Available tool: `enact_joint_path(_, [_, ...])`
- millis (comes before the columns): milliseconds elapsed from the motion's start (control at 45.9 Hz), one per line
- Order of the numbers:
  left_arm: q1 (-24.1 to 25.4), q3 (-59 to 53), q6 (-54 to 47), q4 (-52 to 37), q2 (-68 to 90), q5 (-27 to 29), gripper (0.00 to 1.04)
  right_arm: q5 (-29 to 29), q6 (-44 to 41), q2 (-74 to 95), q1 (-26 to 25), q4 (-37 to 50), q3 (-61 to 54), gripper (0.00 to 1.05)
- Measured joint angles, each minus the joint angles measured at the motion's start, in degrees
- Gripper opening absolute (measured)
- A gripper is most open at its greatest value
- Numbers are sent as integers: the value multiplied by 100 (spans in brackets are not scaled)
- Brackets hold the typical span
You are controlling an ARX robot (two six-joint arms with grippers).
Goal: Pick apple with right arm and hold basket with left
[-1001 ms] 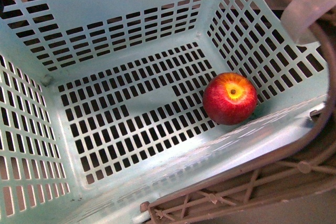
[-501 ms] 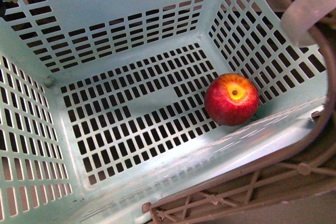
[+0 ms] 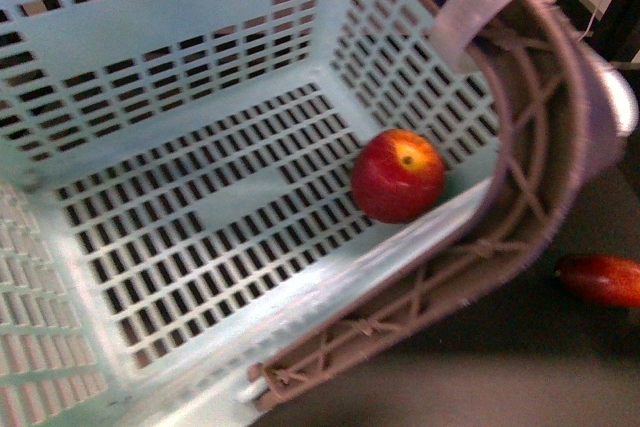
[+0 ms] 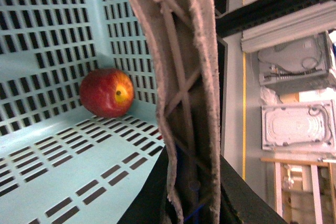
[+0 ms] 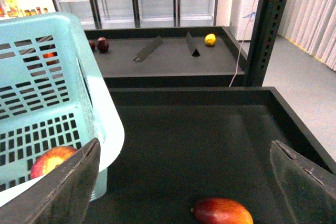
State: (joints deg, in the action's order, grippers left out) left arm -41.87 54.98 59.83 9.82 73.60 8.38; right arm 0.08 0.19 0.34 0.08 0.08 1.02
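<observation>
Apple point(image 3: 398, 175) is seated on the basket point(image 3: 150, 32) floor, against the handle-side wall. Left gripper point(image 4: 191, 198) is clamped on the brown handle point(image 4: 181, 51); right gripper point(image 5: 184, 187) is spread wide, empty. The basket is to be held level so rolling is prevented

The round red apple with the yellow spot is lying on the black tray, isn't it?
Not quite. The apple is lying inside the basket, on its slotted floor in the corner by the brown handle. The front view shows this. The thing lying on the black tray is the long dark fruit.
</observation>
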Motion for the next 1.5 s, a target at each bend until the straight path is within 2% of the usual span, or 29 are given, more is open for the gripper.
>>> enact_joint_path(218, [680,424,490,48,372,0,8,0,0,0,0,0,0,96])
enact_joint_path(501, [2186,79,2225,-802,496,-111,8,0,0,-2,0,0,0,96])
enact_joint_path(697, [3016,-476,2280,-1309,776,-76,8,-2,0,-2,0,0,0,96])
enact_joint_path(805, [3180,-693,2271,-1504,979,-114,8,-2,0,-2,0,0,0,96])
enact_joint_path(1045, [3209,-1040,2330,-1773,1235,-203,8,-2,0,-2,0,0,0,96])
enact_joint_path(1219, [3296,-1266,2568,-1963,1335,28,8,-2,0,-2,0,0,0,96])
enact_joint_path(1502, [3379,-1593,2758,-1547,1351,79,8,-2,0,-2,0,0,0,96])
